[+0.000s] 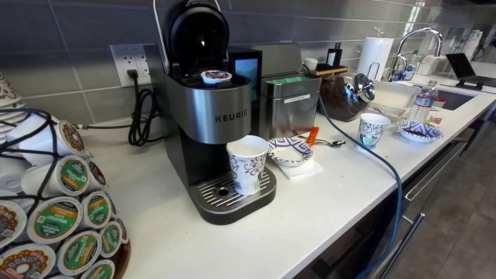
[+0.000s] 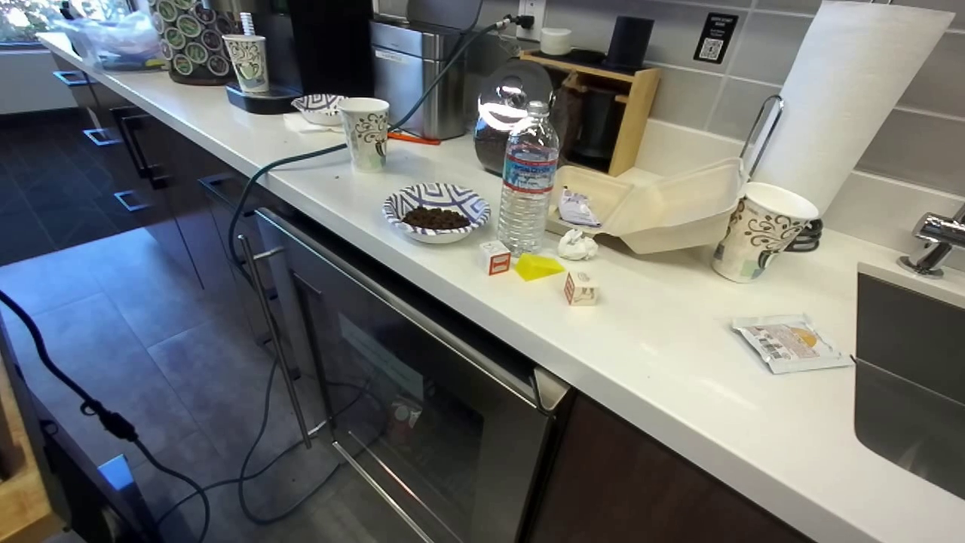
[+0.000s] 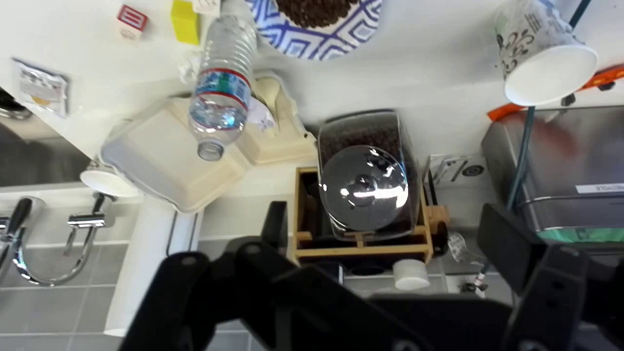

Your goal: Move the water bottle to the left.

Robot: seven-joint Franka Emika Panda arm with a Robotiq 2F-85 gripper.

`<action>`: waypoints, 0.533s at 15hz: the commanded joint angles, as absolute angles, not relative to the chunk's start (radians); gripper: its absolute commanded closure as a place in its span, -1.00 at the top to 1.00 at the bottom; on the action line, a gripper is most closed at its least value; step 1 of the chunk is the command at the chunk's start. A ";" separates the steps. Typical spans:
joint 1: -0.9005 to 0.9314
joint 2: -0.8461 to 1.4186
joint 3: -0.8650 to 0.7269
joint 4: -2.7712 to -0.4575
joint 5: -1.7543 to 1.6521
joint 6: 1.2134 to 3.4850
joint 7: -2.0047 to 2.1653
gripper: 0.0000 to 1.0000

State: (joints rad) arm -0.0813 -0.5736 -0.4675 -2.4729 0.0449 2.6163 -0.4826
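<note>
The water bottle (image 2: 530, 181) is clear plastic with a blue and red label and a pale cap. It stands upright on the counter beside a patterned bowl (image 2: 437, 215) of dark bits. It also shows in an exterior view (image 1: 423, 101) and at the upper left of the wrist view (image 3: 222, 92). My gripper (image 3: 387, 231) shows only in the wrist view. Its fingers are wide apart with nothing between them, and the glass jar and wooden rack show beyond the gap. The arm is out of view in both exterior views.
A takeout box (image 2: 671, 207), yellow piece (image 2: 537, 266), small cubes (image 2: 580, 289) and crumpled paper (image 2: 577, 245) lie close to the bottle. A paper cup (image 2: 366, 134), glass jar (image 3: 363, 187) and cable (image 1: 372, 151) are nearby. The sink (image 2: 912, 362) and counter's front edge bound the area.
</note>
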 commanded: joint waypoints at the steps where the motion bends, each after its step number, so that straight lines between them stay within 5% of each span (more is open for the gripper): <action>1: 0.110 -0.611 -0.641 -2.600 0.200 2.840 -0.714 1.00; 8: 0.566 -0.670 -1.199 -2.614 0.197 3.165 -1.129 1.00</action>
